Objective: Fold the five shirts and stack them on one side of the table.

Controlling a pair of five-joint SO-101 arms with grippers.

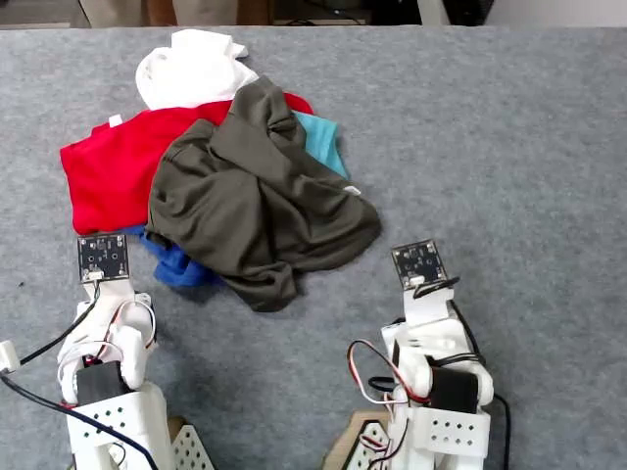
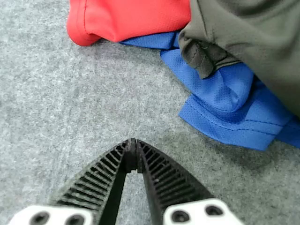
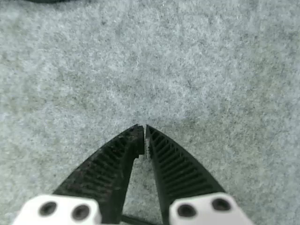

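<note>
Any pull on the dark olive shirt is likely dragging the blue shirt and red shirt along, since it is lying over both. All 5 shirts, including the white shirt and teal shirt, are sitting crumpled in 1 heap on the grey table, ahead of the left arm. The left gripper is hovering pressed together and the right gripper shut too, both holding nothing.

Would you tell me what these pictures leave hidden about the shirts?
Teal shirt: high view, mostly under the dark shirt, so its shape is unclear.
Blue shirt: high view, mostly under the dark and red shirt; left wrist view, cut off by the edge.
White shirt: high view, which lies on top where it meets the red one cannot be told.
</note>
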